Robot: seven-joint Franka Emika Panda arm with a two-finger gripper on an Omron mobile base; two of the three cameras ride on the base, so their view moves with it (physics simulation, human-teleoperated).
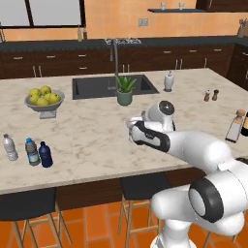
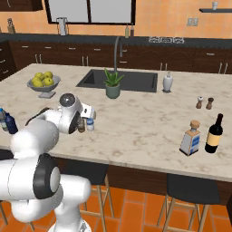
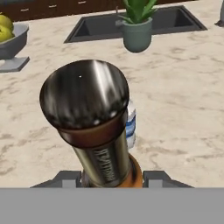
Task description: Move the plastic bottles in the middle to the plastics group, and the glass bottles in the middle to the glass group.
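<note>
The gripper (image 3: 112, 179) pinched the slender amber-brown glass bottle with dark cap (image 3: 94, 127) by its neck near the marble worktop's (image 2: 145, 122) front edge, presumably to carry it toward the tall pale tan-topped bottle (image 2: 190, 137) and near-black bottle (image 2: 214, 133) at the right end. A clear blue-labelled plastic bottle (image 3: 130, 122) stood just behind.

A kitchen, seemingly: sink (image 1: 114, 86), faucet (image 1: 115, 58), dark cabinets (image 1: 48, 63).

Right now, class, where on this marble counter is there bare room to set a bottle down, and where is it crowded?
Bare: the marble between the potted green plant and the tan-topped pale bottle, and between the yellow fruit bowl and the three small bottles at the left. Crowded: around the claw, close against the amber-brown glass bottle and the clear white-capped bottle.
</note>
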